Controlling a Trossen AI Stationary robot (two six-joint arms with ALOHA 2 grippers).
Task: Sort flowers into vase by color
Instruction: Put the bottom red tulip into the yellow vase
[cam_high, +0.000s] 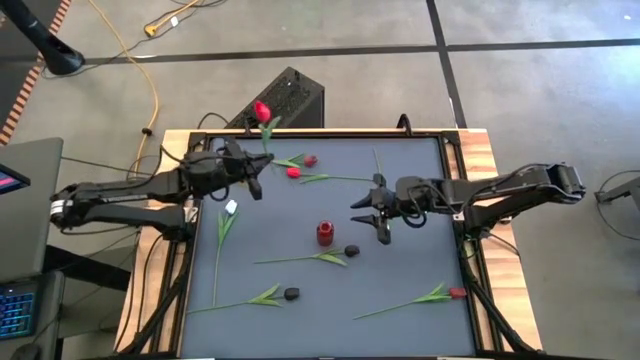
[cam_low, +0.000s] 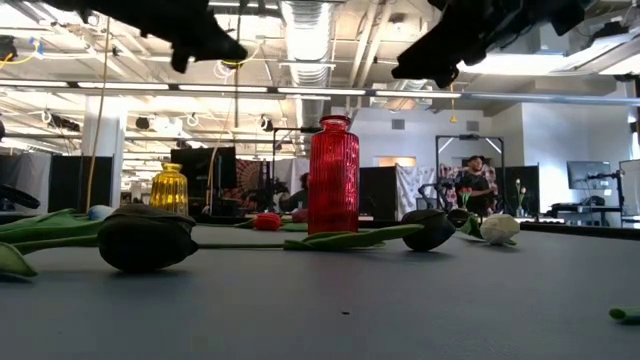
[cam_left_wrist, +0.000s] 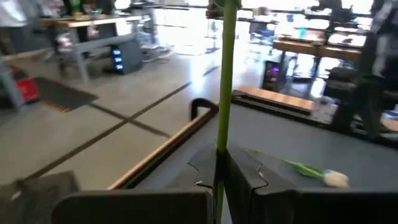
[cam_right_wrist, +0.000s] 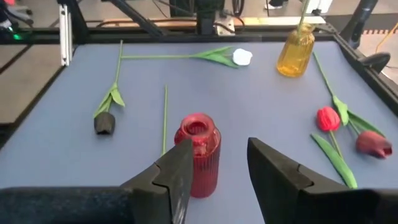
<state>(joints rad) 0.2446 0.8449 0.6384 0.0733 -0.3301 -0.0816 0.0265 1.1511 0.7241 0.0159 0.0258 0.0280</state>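
Two vases stand on your table: a red vase (cam_high: 325, 234) near the middle and a yellow vase (cam_right_wrist: 296, 51) toward the far left corner as you look from above. You can see straight into the red vase's mouth from the right wrist, and no stem rises out of it. No stem rises out of the yellow vase's neck; you cannot tell more about its contents.

Your left gripper (cam_high: 250, 170) hangs up and to the left of the red vase, fingers clamped tight on the stem of a red tulip (cam_high: 263, 112), whose head sticks out beyond the table's far edge. Your right gripper (cam_high: 372, 215) hovers just right of the red vase, fingers spread apart with nothing between them.

Around the red vase lie the loose flowers: two red tulips (cam_high: 301, 166) just beyond it, a white tulip (cam_high: 230, 209) to its left, a dark tulip (cam_high: 351, 251) touching nothing just beside it on the near side, another dark one (cam_high: 291, 294) nearer still, and a red tulip (cam_high: 457, 293) off toward the near right corner.
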